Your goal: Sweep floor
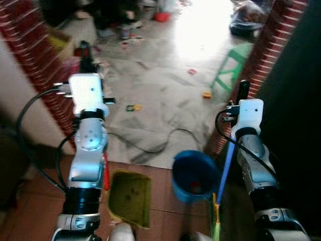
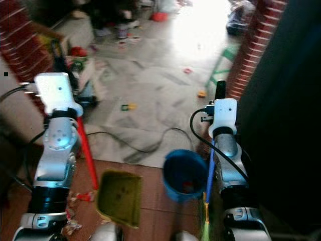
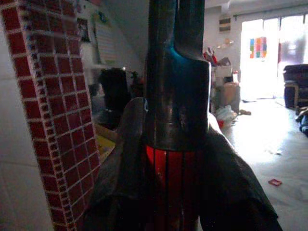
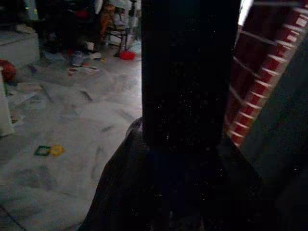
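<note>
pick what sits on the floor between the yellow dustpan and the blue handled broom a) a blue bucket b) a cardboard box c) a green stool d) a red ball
a: a blue bucket stands on the tiled floor between the yellow dustpan and the blue broom handle, with something small and red in its bottom.
</note>
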Robot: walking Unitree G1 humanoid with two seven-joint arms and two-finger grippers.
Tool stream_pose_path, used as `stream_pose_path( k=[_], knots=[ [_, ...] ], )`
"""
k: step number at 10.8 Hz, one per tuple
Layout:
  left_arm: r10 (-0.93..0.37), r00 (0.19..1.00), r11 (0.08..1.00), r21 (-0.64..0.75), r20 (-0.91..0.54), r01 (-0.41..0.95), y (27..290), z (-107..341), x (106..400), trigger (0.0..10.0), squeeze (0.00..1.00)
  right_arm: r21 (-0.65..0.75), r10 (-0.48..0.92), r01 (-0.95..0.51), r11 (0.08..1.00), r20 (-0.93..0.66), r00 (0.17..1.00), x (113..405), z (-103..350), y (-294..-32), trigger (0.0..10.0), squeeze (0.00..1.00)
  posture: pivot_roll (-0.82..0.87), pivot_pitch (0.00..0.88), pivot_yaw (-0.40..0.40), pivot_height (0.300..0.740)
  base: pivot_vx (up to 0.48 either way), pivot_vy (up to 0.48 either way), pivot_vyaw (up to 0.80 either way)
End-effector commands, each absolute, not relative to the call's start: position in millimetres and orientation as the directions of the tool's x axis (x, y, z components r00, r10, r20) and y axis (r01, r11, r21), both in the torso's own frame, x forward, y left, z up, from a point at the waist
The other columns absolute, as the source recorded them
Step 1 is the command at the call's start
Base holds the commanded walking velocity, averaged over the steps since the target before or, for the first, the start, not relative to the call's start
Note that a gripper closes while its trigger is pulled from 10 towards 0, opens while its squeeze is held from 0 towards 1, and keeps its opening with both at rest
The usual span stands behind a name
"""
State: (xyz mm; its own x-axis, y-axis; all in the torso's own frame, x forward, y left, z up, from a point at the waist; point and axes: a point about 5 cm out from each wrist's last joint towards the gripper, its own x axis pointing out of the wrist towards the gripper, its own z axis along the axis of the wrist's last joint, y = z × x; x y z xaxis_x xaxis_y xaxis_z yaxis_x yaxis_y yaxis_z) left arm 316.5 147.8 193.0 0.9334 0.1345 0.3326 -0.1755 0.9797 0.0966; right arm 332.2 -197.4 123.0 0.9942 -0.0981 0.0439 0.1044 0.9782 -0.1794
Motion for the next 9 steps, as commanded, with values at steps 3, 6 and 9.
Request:
stream_pose_path(
  k=[3, 6, 9],
  knots=[
    [0.086, 0.945, 0.988, 0.092, 0.316, -0.120, 135.0, 188.4, 312.5, 10.0, 0.00, -0.162, -0.083, 0.096, 0.982, 0.085, 0.993, 335.0, 134.5, -192.9, 10.0, 0.00, -0.02, 0.026, -0.023, 0.740, 0.000, 0.480, 0.00],
    [0.078, 0.947, 0.990, 0.090, 0.313, -0.111, 133.5, 188.5, 312.4, 10.0, 0.00, -0.163, -0.085, 0.099, 0.982, 0.087, 0.993, 335.9, 135.5, -193.1, 10.0, 0.00, -0.02, 0.026, -0.022, 0.740, 0.000, 0.480, 0.00],
    [0.078, 0.947, 0.990, 0.090, 0.313, -0.111, 133.5, 188.5, 312.4, 10.0, 0.00, -0.163, -0.085, 0.099, 0.982, 0.087, 0.993, 335.9, 135.5, -193.1, 10.0, 0.00, -0.02, 0.026, -0.022, 0.740, 0.000, 0.480, 0.00]
  ],
)
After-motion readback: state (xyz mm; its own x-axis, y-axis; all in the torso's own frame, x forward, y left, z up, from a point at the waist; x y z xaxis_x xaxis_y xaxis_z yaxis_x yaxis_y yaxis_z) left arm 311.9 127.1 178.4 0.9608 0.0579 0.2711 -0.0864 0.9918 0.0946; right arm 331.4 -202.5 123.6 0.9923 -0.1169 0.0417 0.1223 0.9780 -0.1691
